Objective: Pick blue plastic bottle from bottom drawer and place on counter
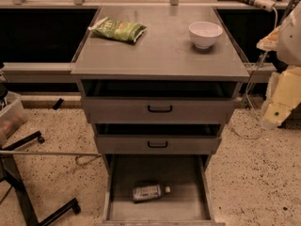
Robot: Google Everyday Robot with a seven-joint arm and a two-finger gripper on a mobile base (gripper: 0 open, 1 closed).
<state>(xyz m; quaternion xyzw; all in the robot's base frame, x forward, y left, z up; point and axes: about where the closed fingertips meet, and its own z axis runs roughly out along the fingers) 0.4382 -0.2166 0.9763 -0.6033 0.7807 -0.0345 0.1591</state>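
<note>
Step 1, reach — blue plastic bottle lay on its side in the open bottom drawer, well below the gripper, which hung beside the counter, its jaws fully open — next move judged a long descent toward the bottle.

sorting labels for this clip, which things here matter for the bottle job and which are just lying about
Job: bottle, lying in the open bottom drawer; counter; gripper, at the right edge, right of the counter and higher than it.
Lying about: snack bag and bowl, both on the counter.
</note>
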